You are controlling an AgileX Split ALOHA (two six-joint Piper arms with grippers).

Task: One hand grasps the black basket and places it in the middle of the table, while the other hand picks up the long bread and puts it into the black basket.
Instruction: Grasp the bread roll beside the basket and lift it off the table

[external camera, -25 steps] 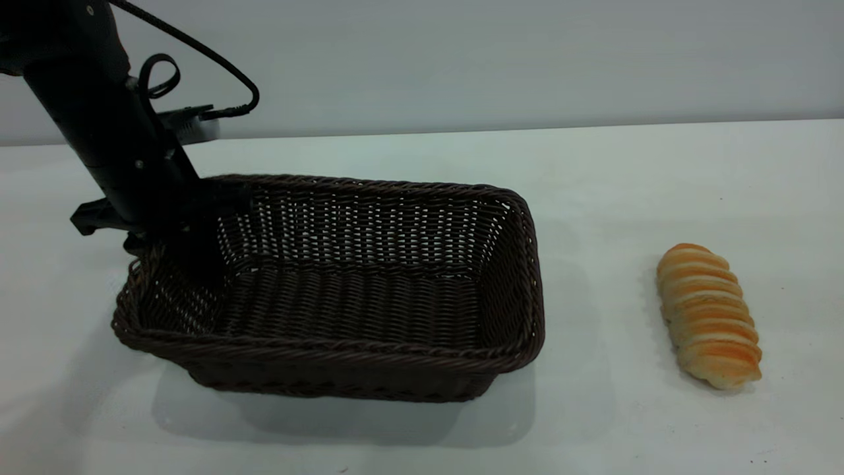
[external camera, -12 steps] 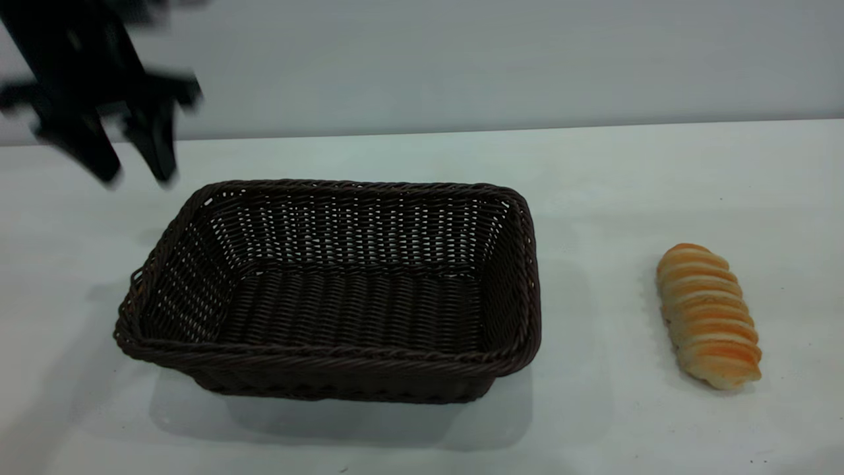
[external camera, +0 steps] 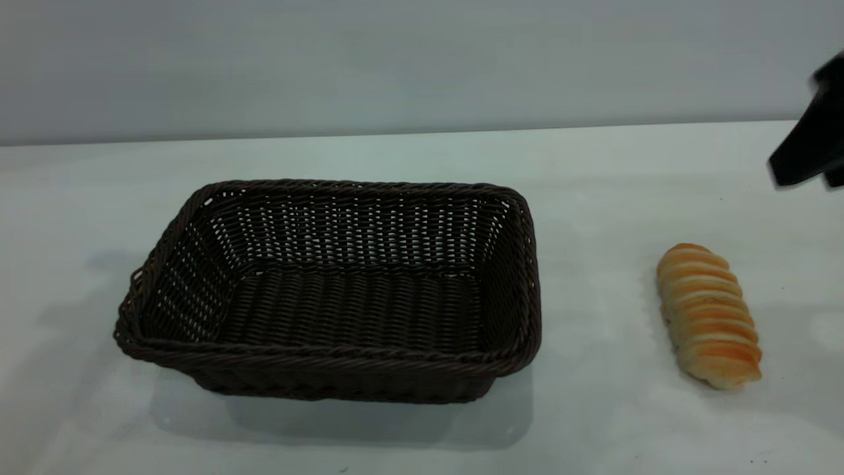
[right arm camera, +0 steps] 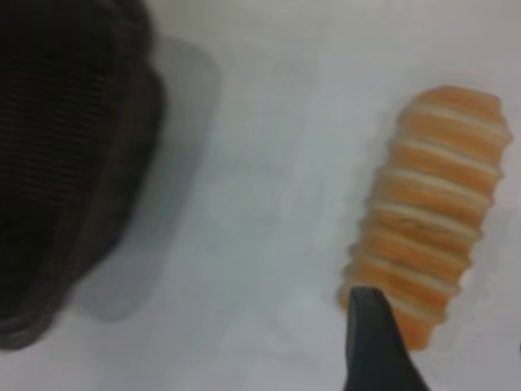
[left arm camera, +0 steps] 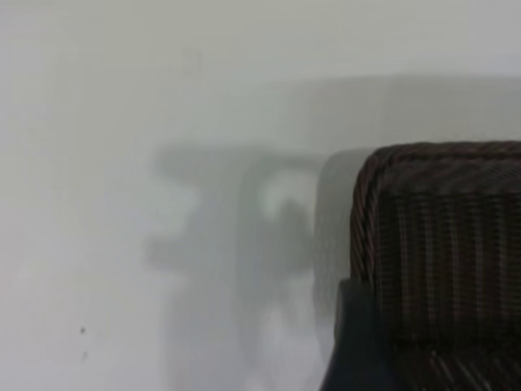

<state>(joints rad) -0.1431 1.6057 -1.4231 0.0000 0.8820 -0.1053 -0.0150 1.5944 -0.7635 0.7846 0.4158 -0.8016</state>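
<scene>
- The long bread [external camera: 709, 316] lies on the table [external camera: 593, 422] to the right of the black basket [external camera: 336, 290], well apart from it, one end toward the camera and the other angled away.
- The black basket sits empty and upright near the middle of the table, so its step looks done; picking up the bread is the one in hand.
- The right gripper [external camera: 808, 148] hangs above and behind the bread at the right edge. Only one dark finger [right arm camera: 374, 342] shows, so I cannot tell how wide it stands; it appears to hold nothing.
- It should come down across the loaf's narrow width, near its middle, and squeeze gently.
- Nothing stands between bread and basket; only the near rim needs clearing.
- The left gripper is out of sight.
</scene>
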